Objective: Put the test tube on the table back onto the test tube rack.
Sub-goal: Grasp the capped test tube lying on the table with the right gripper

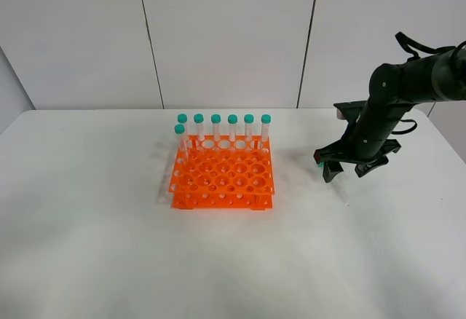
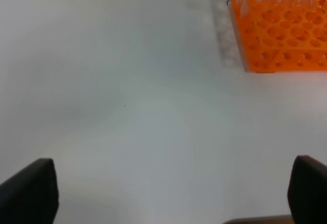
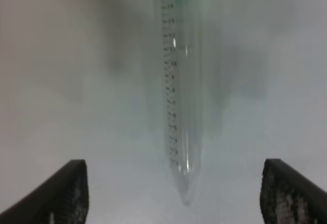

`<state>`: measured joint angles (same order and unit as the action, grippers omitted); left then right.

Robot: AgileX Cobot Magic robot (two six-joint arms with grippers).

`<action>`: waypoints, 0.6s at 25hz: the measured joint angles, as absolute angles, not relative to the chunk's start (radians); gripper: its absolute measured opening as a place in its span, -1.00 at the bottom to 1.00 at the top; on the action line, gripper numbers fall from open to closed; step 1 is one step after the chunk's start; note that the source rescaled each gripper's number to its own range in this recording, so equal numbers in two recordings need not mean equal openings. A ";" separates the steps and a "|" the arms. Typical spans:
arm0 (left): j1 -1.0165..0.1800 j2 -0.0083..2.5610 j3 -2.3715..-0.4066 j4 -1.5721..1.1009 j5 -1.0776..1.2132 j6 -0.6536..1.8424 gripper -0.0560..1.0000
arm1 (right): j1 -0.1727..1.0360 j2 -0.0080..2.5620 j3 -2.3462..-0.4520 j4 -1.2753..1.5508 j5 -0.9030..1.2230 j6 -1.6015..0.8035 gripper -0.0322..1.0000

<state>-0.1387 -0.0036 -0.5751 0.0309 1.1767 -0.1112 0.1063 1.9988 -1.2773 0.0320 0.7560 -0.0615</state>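
Note:
The test tube lies flat on the white table; it is clear, with a teal cap and printed marks. In the right wrist view it lies between my right gripper's two black fingers, tip toward the camera. My right gripper is open and held low over it, right of the orange test tube rack. In the high view only the tube's teal cap shows beside the gripper. My left gripper is open and empty over bare table, with the rack's corner ahead of it.
Several teal-capped tubes stand upright in the rack's back row, and one more stands at the left end of the row in front of it. The other rack holes are empty. The left arm is out of the high view.

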 joint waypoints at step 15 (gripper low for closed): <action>-0.139 -0.004 -0.575 0.031 1.177 -0.111 1.00 | 0.106 2.058 -1.278 0.010 0.729 -0.037 0.46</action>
<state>-0.1387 -0.0036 -0.5751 0.0309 1.1767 -0.1112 0.1063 2.0585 -1.2776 0.0100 0.7293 -0.0375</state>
